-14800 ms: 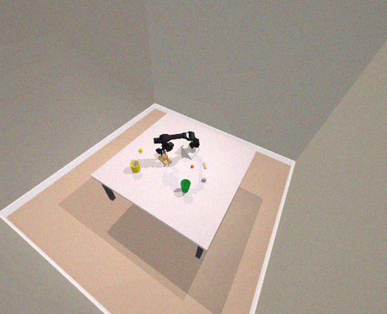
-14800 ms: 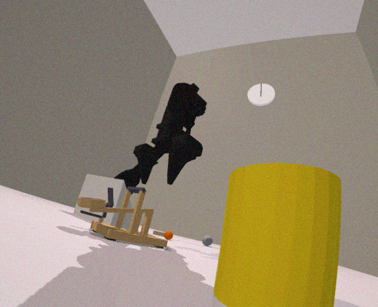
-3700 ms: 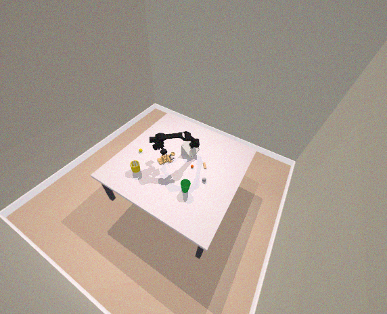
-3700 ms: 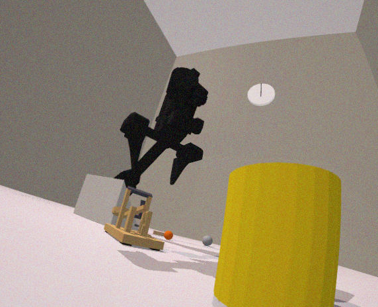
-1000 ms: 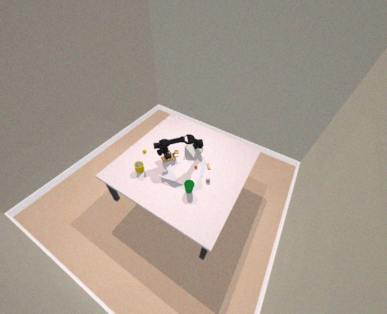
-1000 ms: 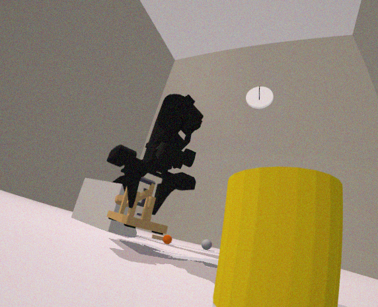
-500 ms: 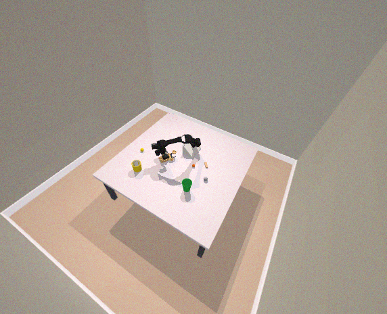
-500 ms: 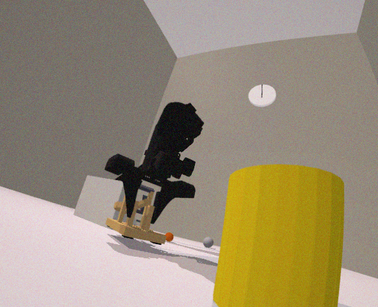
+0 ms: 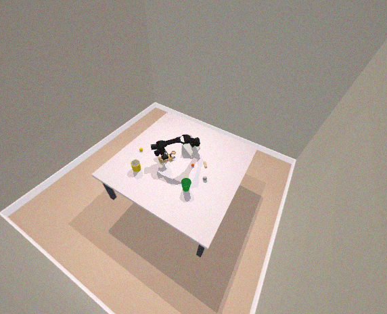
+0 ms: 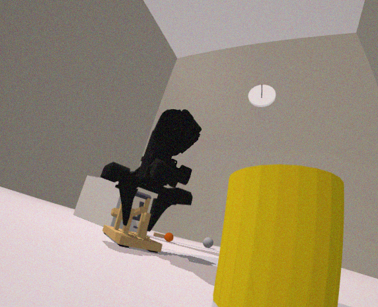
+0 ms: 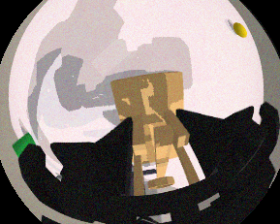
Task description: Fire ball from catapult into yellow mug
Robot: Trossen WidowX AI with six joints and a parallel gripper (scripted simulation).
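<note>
The wooden catapult point(image 9: 161, 160) point(image 10: 143, 243) point(image 11: 145, 88) is between the fingers of my gripper point(image 9: 166, 158) point(image 10: 137, 227) point(image 11: 154, 116), which is shut on its frame. Its base is at or just above the table, with a shadow beneath it; contact is hard to tell. The yellow mug point(image 9: 136, 166) point(image 10: 279, 231) stands upright to the catapult's left in the top view. An orange ball point(image 9: 193, 165) point(image 10: 168, 237), a grey ball point(image 9: 205, 178) point(image 10: 208, 242) and a yellow ball point(image 9: 141, 149) point(image 11: 240, 30) lie on the table. I see no ball in the catapult's cup.
A green cup point(image 9: 186, 184) point(image 11: 24, 145) stands toward the front of the table point(image 9: 167, 203). A small wooden block point(image 9: 205, 164) point(image 10: 158, 234) lies near the orange ball. The pale box-shaped arm base point(image 9: 187, 151) point(image 10: 95, 198) stands behind the catapult.
</note>
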